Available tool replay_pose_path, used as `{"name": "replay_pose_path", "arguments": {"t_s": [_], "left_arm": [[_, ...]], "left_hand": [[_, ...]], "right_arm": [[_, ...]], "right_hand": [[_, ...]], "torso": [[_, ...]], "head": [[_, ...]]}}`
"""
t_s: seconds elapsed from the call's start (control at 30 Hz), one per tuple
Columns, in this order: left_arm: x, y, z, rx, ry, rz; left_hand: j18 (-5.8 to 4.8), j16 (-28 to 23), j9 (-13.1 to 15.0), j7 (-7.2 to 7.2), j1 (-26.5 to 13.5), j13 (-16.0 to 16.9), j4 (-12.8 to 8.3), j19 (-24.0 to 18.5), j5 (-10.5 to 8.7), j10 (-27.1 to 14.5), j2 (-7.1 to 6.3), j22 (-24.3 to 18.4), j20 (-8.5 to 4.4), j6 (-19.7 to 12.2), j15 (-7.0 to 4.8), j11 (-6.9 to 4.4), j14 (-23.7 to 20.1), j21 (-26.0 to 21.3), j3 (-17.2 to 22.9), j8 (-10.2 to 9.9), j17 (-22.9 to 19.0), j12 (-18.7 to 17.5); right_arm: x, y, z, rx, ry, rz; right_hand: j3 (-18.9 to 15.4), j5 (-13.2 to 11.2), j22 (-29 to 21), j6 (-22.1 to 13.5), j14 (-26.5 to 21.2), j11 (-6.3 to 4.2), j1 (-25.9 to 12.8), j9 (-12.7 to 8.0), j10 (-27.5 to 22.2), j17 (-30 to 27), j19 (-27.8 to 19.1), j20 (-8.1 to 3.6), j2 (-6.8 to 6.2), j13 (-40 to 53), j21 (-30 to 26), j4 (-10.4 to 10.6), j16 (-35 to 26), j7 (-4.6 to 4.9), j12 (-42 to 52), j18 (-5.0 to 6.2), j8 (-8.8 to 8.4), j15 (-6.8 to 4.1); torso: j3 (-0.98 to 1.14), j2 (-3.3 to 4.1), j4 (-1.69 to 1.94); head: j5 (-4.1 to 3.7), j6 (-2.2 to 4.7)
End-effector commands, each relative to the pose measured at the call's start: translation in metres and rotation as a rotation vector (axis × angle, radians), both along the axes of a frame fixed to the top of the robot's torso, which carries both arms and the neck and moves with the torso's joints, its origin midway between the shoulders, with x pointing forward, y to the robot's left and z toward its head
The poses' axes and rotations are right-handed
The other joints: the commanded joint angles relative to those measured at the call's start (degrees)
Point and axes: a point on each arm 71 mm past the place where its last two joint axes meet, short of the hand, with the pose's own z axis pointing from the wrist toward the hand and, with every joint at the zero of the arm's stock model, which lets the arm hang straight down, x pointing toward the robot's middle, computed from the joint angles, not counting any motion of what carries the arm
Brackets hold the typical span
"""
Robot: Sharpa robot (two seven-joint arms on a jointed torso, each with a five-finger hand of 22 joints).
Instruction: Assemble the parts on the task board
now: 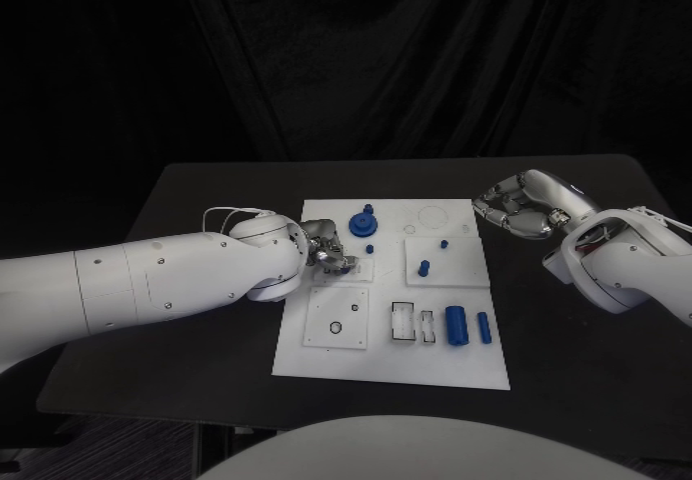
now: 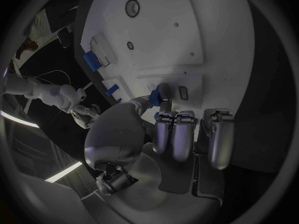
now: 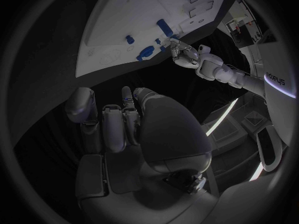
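step: seating a part | left hand pinches the small blue part over the board, left-centre; next: lower it straight into its slot | right hand curled, holding nothing, off the board's right edge over the tabletop

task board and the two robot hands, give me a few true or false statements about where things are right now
1. The left robot hand is over the task board. True.
2. The right robot hand grips a blue part. False: it is off the board's far right corner with fingers curled and nothing in them.
3. Two blue cylinders lie side by side near the board's near right part. True.
4. The round blue part lies off the board on the black table. False: it sits on the board's far part.
5. The board is black. False: it is white.
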Motion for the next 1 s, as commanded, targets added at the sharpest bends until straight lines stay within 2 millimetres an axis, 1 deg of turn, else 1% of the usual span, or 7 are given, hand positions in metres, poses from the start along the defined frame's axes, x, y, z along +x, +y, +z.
{"name": "replay_pose_path", "arguments": {"t_s": [0.03,0.13,0.3,0.4,0.6,0.83,1.0], "left_arm": [[-0.0064,0.0001,-0.0104,0.016,0.047,-0.012],[-0.0063,0.0013,-0.0106,0.017,0.047,-0.010],[-0.0062,0.0024,-0.0107,0.018,0.047,-0.005],[-0.0061,0.0030,-0.0107,0.018,0.046,-0.002],[-0.0060,0.0038,-0.0107,0.016,0.044,-0.001],[-0.0057,0.0049,-0.0107,0.014,0.043,0.000],[-0.0056,0.0057,-0.0109,0.015,0.043,0.001]], "left_hand": [[0.22,0.1,0.1,0.21,-0.7,15.1,0.1,2.0,-0.41,5.9,0.08,10.6,-0.30,0.5,-0.24,-0.26,5.9,-0.4,-0.6,-0.3,15.1,0.2],[0.24,0.1,0.2,0.23,-1.4,15.1,0.6,2.0,-0.90,5.9,-0.09,10.6,-0.28,0.7,-0.21,-0.23,5.9,-0.4,-1.5,-0.5,15.1,0.2],[0.23,0.1,0.4,0.27,-2.3,15.1,1.7,2.0,-3.14,5.9,0.04,10.7,-0.23,1.0,-0.18,-0.19,5.9,-0.5,-3.1,-1.0,15.1,0.2],[0.23,0.1,0.5,0.29,-2.5,15.1,2.1,2.0,-3.88,5.9,0.22,10.7,-0.21,1.1,-0.17,-0.18,5.9,-0.5,-3.7,-1.2,15.1,0.2],[0.24,0.1,0.5,0.30,-2.6,15.1,2.3,2.0,-4.16,5.9,0.24,10.7,-0.21,1.1,-0.16,-0.16,5.9,-0.5,-4.0,-1.3,15.1,0.2],[0.26,0.1,0.6,0.39,-2.9,15.1,3.0,1.9,-5.49,5.9,0.38,10.6,-0.16,1.1,-0.09,-0.09,5.9,-0.6,-5.1,-1.8,15.1,0.2],[0.26,0.1,0.6,0.43,-2.9,15.1,3.1,1.9,-5.74,5.9,0.37,10.6,-0.15,1.0,-0.08,-0.06,5.9,-0.6,-5.4,-1.9,15.1,0.2]], "right_arm": [[-0.0005,-0.0009,-0.0022,-0.008,0.015,-0.010],[-0.0005,-0.0010,-0.0025,-0.009,0.018,-0.012],[-0.0006,-0.0009,-0.0028,-0.010,0.020,-0.012],[-0.0007,-0.0008,-0.0030,-0.010,0.022,-0.012],[-0.0009,-0.0008,-0.0034,-0.011,0.025,-0.012],[-0.0010,-0.0009,-0.0038,-0.012,0.029,-0.013],[-0.0012,-0.0013,-0.0039,-0.012,0.031,-0.014]], "right_hand": [[0.6,0.6,6.8,0.3,0.2,-0.16,0.9,-0.1,-0.4,2.6,0.2,-0.07,-0.25,5.1,-0.3,-0.2,-0.1,0.03,-0.2,1.18,0.24,-0.24],[0.7,0.9,6.8,0.3,0.2,-0.16,1.1,-0.1,-0.4,2.6,0.2,-0.07,-0.36,5.1,-0.3,-0.3,-0.1,0.03,-0.2,1.17,0.26,-0.25],[1.1,1.7,6.9,0.3,0.2,-0.17,1.8,-0.1,-0.4,2.5,0.3,-0.10,-0.63,5.1,-0.4,-0.6,-0.1,0.04,-0.2,1.17,0.31,-0.27],[1.2,1.8,6.8,0.3,0.2,-0.17,2.0,-0.1,-0.4,2.5,0.2,-0.10,-0.70,5.1,-0.5,-0.7,-0.1,0.05,-0.2,1.18,0.32,-0.27],[1.8,3.3,6.9,0.3,0.2,-0.13,2.5,-0.1,-0.4,2.5,0.3,-0.11,-0.72,5.0,-0.5,-0.7,-0.1,0.11,-0.2,1.17,0.38,-0.25],[1.9,3.6,6.9,0.3,0.2,-0.13,2.6,-0.1,-0.4,2.5,0.3,-0.11,-0.80,5.0,-0.6,-0.7,-0.1,0.11,-0.2,1.17,0.41,-0.25],[1.9,3.6,6.9,0.3,0.2,-0.13,2.6,-0.1,-0.4,2.5,0.3,-0.11,-0.80,5.0,-0.6,-0.7,-0.1,0.11,-0.2,1.17,0.41,-0.25]], "torso": [[-0.01,0.02,0.00],[0.00,0.02,0.02],[-0.01,0.03,0.02],[0.01,0.04,0.01],[0.01,0.04,0.04],[-0.02,0.03,0.01],[0.00,0.04,0.03]], "head": [[0.02,-0.01],[0.06,-0.01],[0.06,-0.01],[0.02,-0.01],[-0.04,-0.01],[0.05,-0.01],[0.02,-0.01]]}}
